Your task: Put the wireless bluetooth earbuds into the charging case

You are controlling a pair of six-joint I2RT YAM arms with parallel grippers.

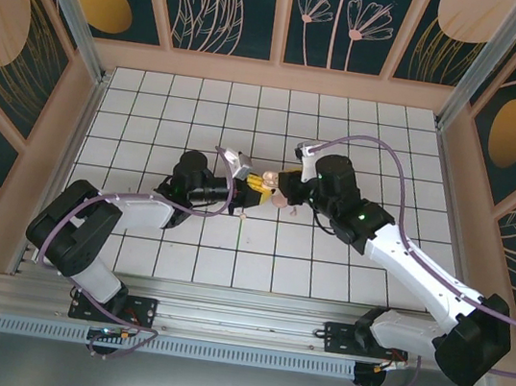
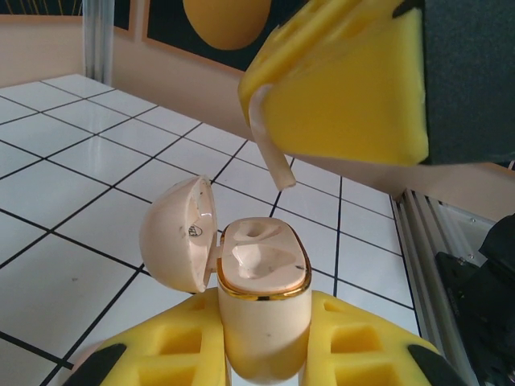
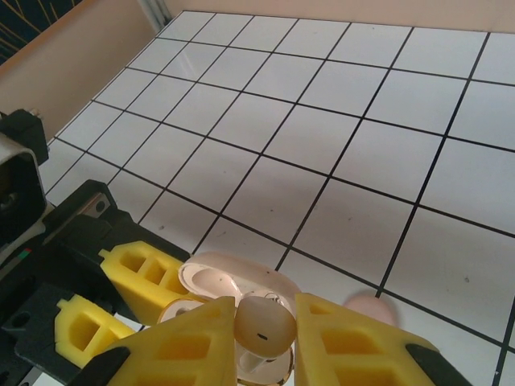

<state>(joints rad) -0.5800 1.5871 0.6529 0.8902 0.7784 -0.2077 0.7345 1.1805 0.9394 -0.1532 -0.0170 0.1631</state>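
Near the middle of the worktop [image 1: 152, 119], the left gripper [image 2: 261, 358] holds the open charging case [image 2: 265, 269] upright. Just above it, the right gripper [image 3: 265, 344] pinches 1 earbud [image 2: 270, 145], stem down. No earbud looks in yet, I think, so 2 are left.

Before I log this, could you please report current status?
Left gripper shut on charging case, lid open. Right gripper shut on earbud, above case. Nothing between.
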